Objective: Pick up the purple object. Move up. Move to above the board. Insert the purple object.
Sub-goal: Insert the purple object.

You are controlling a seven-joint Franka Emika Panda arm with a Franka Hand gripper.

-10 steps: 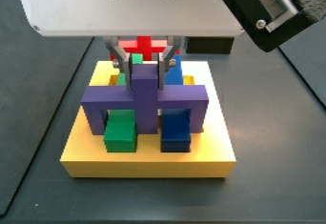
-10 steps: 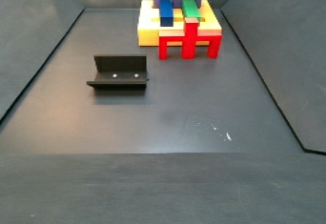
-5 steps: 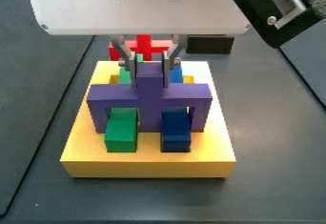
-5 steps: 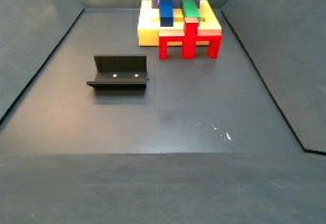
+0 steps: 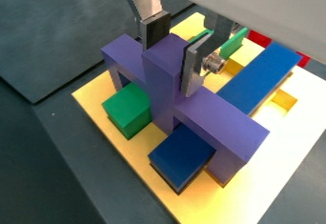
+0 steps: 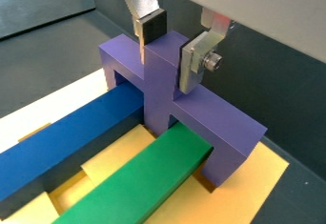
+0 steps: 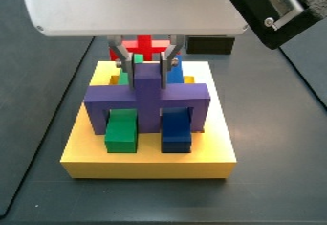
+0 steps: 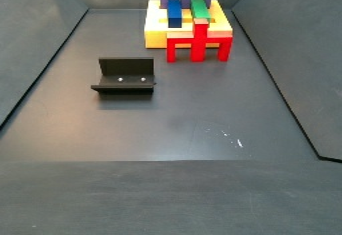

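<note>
Already the purple object (image 5: 173, 94) straddles the green and blue bars on the board (image 7: 192, 162), its legs not yet seated. Gripper (image 6: 171, 49) at its stem, jaws barely spread; seating and retreat remain.

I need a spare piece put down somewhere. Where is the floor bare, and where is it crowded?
Bare floor lies in front of the fixture and on to the near edge, and beside it below the red block. The board is crowded: the purple object straddles its bars, with the gripper around its stem.
</note>
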